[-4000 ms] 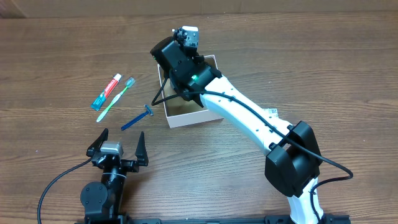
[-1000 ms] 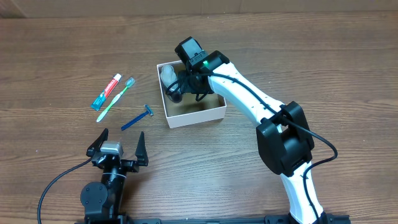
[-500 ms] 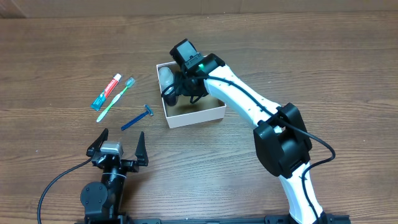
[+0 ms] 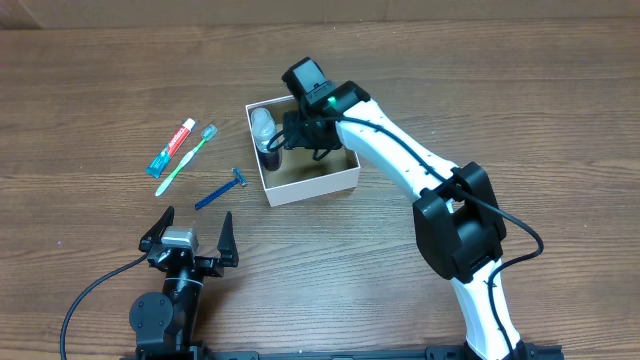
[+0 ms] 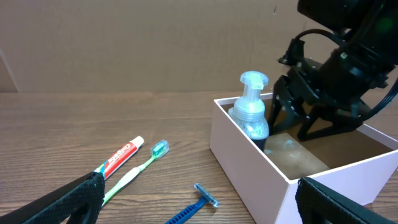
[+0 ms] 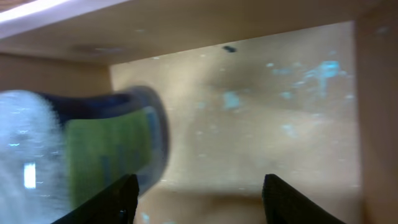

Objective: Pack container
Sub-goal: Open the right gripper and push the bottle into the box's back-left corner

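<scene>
1. The toothpaste [image 4: 171,147] and toothbrush [image 4: 186,159] lie side by side at 12 o'clock from my left gripper [image 4: 189,232].
2. My left gripper is well above the table, fingers spread wide, gripping nothing.
3. The blue razor [image 4: 220,189] lies at 1 o'clock from it.
4. The container [image 4: 310,187] sits on the table at 2 o'clock.
5. A pump bottle [image 5: 251,112] stands inside against its left wall.
6. My right gripper [image 6: 199,190] is inside the container just right of the bottle, fingers apart with nothing between them.

Robot test bench — wood-grain table [image 4: 520,90], plain cardboard wall [image 5: 124,43] behind, cabled arm [image 4: 400,162] mounted at its edge.
</scene>
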You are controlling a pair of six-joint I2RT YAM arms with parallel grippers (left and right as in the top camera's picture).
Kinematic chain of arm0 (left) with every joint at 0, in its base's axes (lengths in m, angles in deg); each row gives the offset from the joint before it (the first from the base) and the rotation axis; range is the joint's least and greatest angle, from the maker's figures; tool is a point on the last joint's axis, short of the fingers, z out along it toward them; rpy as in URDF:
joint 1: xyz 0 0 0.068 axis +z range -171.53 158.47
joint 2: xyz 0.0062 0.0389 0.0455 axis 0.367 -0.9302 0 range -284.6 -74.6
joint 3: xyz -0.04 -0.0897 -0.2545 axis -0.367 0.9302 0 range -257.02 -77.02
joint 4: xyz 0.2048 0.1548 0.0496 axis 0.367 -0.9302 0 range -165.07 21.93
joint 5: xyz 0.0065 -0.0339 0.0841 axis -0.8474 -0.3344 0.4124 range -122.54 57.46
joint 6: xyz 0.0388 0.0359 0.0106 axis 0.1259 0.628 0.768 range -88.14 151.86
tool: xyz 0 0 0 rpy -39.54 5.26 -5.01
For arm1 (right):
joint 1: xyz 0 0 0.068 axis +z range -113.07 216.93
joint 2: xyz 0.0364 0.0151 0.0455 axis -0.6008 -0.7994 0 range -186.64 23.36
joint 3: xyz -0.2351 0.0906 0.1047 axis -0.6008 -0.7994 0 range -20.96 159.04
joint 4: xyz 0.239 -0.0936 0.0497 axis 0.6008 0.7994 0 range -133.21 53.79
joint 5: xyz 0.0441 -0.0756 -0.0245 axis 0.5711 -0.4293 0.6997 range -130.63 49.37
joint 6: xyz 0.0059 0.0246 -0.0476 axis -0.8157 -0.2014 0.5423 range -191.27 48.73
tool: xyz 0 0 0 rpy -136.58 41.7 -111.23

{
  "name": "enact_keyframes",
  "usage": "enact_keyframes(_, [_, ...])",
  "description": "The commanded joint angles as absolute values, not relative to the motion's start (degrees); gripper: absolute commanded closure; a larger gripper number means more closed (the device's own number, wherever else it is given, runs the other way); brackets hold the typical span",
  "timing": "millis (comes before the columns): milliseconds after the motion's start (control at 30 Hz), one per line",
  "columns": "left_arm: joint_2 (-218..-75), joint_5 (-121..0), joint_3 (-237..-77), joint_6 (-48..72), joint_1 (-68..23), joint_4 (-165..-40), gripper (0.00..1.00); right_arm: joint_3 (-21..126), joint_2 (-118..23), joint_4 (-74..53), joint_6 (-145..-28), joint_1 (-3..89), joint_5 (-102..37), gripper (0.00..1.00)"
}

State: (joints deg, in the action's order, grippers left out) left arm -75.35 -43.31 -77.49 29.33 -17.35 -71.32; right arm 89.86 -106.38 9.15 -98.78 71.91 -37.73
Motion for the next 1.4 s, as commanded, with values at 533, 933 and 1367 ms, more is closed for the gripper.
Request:
enact_keyframes(533, [-74.85, -43.77, -77.29, 30.6, -16.95, -71.27, 0.0, 90.08, -105.98, 24.71, -111.1, 71.26, -42.47, 0.4])
enact_keyframes(933, [-74.85, -43.77, -77.29, 30.6, -16.95, -71.27, 0.0, 90.04, -105.98, 26.33, -122.38, 70.54, -46.36, 0.4])
enact_keyframes(1367, [-74.85, -43.77, -77.29, 30.6, -16.95, -71.27, 0.0, 90.04, -105.98, 24.82, -121.14, 69.55, -45.49, 0.39])
